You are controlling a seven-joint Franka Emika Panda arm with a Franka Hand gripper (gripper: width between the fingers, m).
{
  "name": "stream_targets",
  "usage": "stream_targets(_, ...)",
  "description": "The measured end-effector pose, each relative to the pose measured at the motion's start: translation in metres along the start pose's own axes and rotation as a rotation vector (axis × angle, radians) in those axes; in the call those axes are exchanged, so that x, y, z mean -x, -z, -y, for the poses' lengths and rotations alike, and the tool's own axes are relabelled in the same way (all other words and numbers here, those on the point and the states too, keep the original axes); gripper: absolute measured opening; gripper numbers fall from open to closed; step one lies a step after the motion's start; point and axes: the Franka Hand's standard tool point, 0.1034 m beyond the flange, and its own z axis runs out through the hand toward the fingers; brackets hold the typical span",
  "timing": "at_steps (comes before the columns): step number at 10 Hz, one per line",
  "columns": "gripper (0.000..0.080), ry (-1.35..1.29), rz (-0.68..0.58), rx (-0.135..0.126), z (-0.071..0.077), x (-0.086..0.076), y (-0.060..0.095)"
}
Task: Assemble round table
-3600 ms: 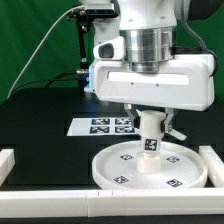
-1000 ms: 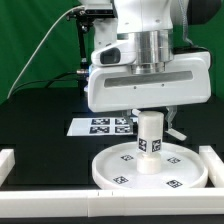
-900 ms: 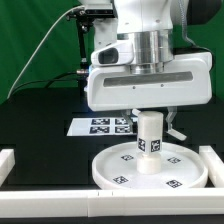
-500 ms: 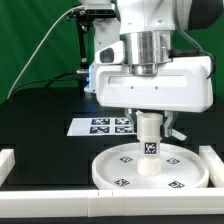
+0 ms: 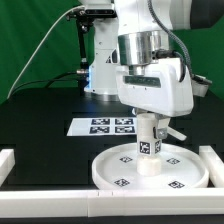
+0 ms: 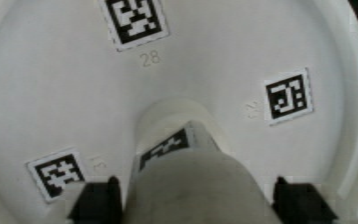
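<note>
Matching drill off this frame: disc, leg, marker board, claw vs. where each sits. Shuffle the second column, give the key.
1. round disc
2. cylinder leg
3. marker board
4. claw

A. flat on the black table, behind the disc
B. straddling the leg's upper end
C. lying tags up, carrying the leg
D. upright at the disc's centre

Pairs: 1-C, 2-D, 3-A, 4-B

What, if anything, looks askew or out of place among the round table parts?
Nothing stands out. The leg stands upright at the middle of the round disc, which lies flat on the black table.
</note>
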Motion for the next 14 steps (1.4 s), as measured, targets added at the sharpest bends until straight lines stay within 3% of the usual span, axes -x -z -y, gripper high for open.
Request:
stream_targets(1, 0.0479, 0.103, 0.008, 0.017, -0.001, 0.002, 0.0)
stream_targets(2, 0.0595, 0.3, 0.024, 0.04, 0.002, 0.001, 0.003)
stream_targets(3, 0.0642, 0.476, 0.03, 0.038, 0.006, -0.003, 0.006)
stream_targets(5, 0.0647, 0.628, 0.034, 0.056, 0.007, 0.005, 0.006)
stream_targets(7, 0.0649, 0.733, 0.037, 0.057, 0.006, 0.002, 0.006)
stream_targets(11, 0.0649, 1.358, 0.051, 0.089, 0.004, -0.005, 0.007)
stream_targets(14, 0.0649, 1.515, 0.051, 0.106, 0.004, -0.001, 0.002)
